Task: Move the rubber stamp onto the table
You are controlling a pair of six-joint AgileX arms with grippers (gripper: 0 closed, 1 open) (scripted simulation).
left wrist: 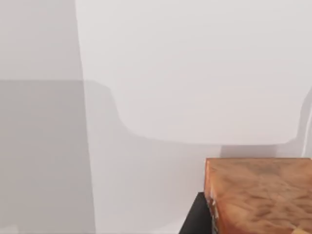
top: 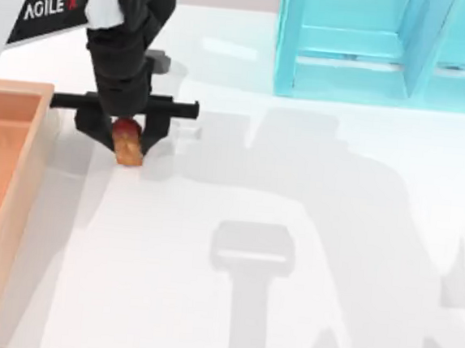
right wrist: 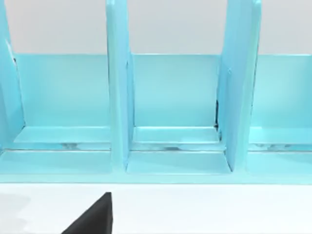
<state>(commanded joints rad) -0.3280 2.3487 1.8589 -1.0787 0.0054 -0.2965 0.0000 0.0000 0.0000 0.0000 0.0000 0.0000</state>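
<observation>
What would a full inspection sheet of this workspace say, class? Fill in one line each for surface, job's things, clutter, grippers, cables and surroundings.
Surface: glossy white table, crossed by grey shadows.
Job's things: rubber stamp, tan-brown block with a red top, between the left gripper's fingers, over the table just right of the tray.
Clutter: nothing seen.
Grippers: left gripper shut on the rubber stamp, near the table's left side; right gripper finger tip faces the shelf.
Cables: nothing seen.
Surroundings: orange-brown wooden tray at the left edge; light blue shelf unit at the back right.

The rubber stamp [top: 127,144] stands on the table [top: 307,254], right of the tray [top: 13,171].
</observation>
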